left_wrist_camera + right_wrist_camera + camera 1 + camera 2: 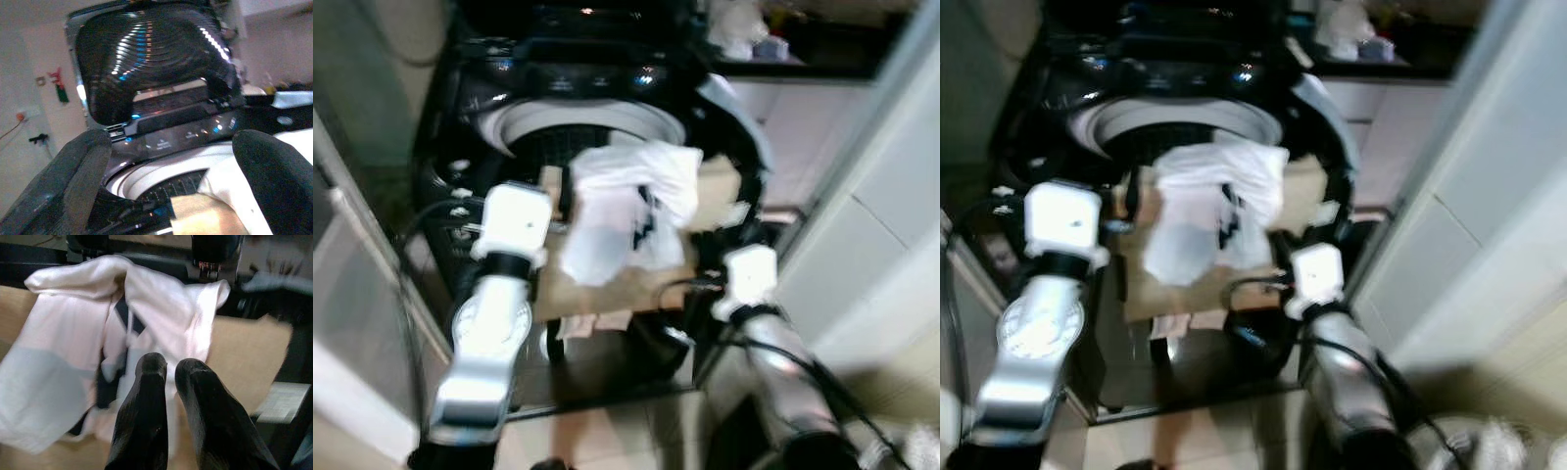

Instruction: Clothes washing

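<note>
A white garment with dark markings [626, 196] lies draped over a brown cardboard box [626, 289] that rests against the front of a black top-loading washing machine [578, 122]. The machine's lid [146, 58] stands raised, and the drum opening [166, 183] shows below the lit control panel [186, 132]. My left gripper [171, 147] is open, held at the box's left end and facing the drum. On the near right side, my right gripper [168, 363] is shut, its tips just in front of the white garment [98, 323] and the box [244, 347].
A white cabinet wall [881, 225] runs close along the right. A pale panel [342, 294] stands on the left. A counter with small items [744, 34] sits behind the machine on the right. Tiled floor [607, 431] shows below the box.
</note>
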Robot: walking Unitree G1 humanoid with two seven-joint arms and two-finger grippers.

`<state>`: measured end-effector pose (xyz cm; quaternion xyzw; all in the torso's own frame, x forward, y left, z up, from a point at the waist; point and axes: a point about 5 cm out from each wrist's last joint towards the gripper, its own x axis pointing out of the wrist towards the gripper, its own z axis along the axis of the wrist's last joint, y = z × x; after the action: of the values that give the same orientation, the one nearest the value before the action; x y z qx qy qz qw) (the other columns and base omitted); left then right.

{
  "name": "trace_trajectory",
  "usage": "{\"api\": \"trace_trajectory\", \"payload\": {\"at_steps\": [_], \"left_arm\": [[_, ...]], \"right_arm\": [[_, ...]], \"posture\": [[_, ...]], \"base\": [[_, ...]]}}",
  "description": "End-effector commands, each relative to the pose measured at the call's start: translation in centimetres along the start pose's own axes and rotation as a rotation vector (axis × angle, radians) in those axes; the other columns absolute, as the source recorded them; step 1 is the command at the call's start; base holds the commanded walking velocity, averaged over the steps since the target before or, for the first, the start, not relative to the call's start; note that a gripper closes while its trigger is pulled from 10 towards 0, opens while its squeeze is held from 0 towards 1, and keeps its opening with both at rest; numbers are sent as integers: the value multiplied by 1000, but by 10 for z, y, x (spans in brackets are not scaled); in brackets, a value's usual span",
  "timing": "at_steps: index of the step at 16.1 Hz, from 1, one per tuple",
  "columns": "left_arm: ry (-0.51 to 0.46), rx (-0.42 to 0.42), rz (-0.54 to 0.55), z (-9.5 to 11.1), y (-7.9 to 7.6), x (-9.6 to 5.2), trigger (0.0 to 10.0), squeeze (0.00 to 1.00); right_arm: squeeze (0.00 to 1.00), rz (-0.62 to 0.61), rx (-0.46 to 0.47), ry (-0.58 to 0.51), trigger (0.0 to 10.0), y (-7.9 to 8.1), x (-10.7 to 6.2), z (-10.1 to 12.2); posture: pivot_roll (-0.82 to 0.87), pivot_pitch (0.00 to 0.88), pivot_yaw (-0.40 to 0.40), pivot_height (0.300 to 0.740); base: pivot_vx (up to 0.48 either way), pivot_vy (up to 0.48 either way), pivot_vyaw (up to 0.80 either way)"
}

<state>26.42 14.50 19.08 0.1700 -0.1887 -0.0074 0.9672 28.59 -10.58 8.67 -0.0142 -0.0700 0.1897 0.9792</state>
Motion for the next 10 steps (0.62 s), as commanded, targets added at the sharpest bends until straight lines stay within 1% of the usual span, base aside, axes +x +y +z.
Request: {"api": "trace_trajectory", "payload": {"at_steps": [1,2,3,4,5,7,9,10], "left_arm": [[0,1,-36,5,0,-3,10000,0],[3,7,-57,7,-1,-5,10000,0],[1,7,-59,8,-1,-6,10000,0],[1,7,-60,10,0,-7,10000,0],[8,66,-45,10,2,-7,10000,0],[16,54,-24,11,8,-9,10000,0],[28,41,-18,11,7,-12,10000,0],[36,32,-19,10,4,-14,10000,0]], "right_arm": [[0,27,11,73,10000,10,11,-15],[0,26,64,128,10000,15,22,-23],[0,31,73,151,10000,18,26,-26],[0,52,84,186,10000,24,33,-28],[0,75,40,196,10000,28,43,-26],[0,78,19,182,10000,28,55,-17],[0,60,21,200,10000,27,64,-15],[0,66,7,217,10000,30,70,-13]], "posture": [[107,58,17,740],[125,66,21,740],[141,73,24,740],[153,78,23,740],[165,87,15,740],[174,83,-1,740],[167,79,-10,740],[168,90,-18,740]], "base": [[0,0,0],[0,0,0],[0,0,0],[0,0,0],[0,0,0],[0,0,0],[0,0,0],[0,0,0]]}}
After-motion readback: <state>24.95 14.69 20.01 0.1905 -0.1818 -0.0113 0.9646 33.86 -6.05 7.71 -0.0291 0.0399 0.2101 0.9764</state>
